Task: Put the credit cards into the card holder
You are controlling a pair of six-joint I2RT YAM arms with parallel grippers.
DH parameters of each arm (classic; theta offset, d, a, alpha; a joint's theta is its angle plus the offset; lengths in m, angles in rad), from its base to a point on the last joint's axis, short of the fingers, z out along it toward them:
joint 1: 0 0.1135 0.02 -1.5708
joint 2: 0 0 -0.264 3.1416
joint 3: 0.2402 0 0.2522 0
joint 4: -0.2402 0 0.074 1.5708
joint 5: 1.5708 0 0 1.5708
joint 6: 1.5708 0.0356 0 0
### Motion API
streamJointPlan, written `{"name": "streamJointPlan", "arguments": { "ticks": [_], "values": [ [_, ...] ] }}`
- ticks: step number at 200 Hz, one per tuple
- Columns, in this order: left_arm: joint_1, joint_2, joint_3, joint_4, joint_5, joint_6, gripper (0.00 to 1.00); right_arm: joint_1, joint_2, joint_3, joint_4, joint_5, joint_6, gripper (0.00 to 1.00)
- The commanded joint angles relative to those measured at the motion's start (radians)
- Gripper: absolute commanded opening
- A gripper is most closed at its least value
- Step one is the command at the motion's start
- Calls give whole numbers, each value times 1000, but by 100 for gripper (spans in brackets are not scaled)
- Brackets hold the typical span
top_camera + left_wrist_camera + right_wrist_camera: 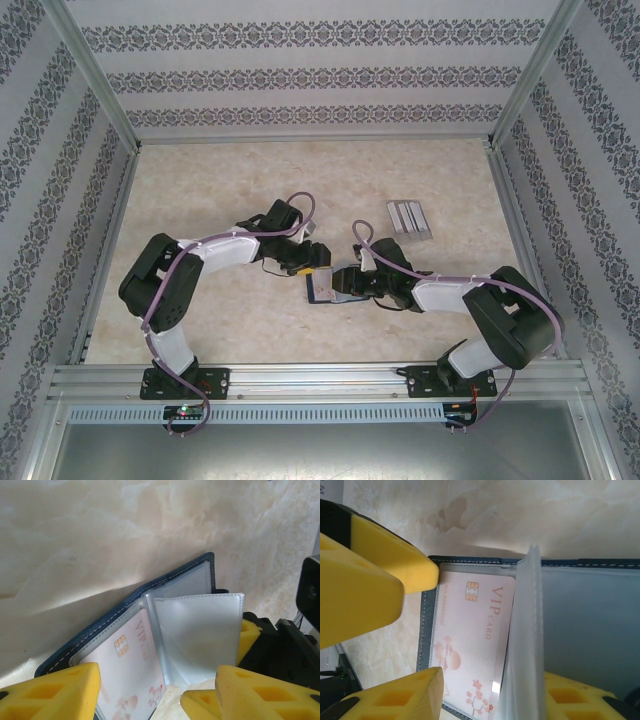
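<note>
From above: card holder [320,291] mostly buried under left gripper [310,270] and right gripper [350,284]. Left wrist: holder's near end cut by bottom edge. Right wrist: VIP card [475,640] right edge behind upright clear sleeve [525,645]; holder's right end cut by frame.

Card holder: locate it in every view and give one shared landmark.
Top external: card holder just below picture centre.
Left wrist: card holder lower centre, open, sleeve upright.
Right wrist: card holder centre to right edge.
Landmark: VIP card in a sleeve, legible in both wrist views.
</note>
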Motion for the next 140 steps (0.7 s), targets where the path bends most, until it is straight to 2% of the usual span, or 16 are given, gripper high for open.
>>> {"name": "streamJointPlan", "arguments": {
  "ticks": [1, 33, 50, 67, 91, 140],
  "values": [
    [2, 25, 34, -6, -3, 14, 61, -22, -43, -15, -18, 4, -6, 45],
    [2, 43, 40, -27, -16, 31, 51, -72, -116, -43, -23, -29, -15, 44],
    [3, 67, 53, -57, -27, 46, 42, -89, -125, -51, -11, -54, -28, 38],
    [2, 80, 52, -45, -20, 41, 37, -106, -120, -54, 12, -83, -17, 31],
    [2, 98, 62, -48, -17, 47, 34, -115, -112, -56, 27, -89, -16, 26],
    [2, 118, 71, -50, -7, 52, 34, -118, -87, -66, 130, -175, -9, 30]
  ]
}}
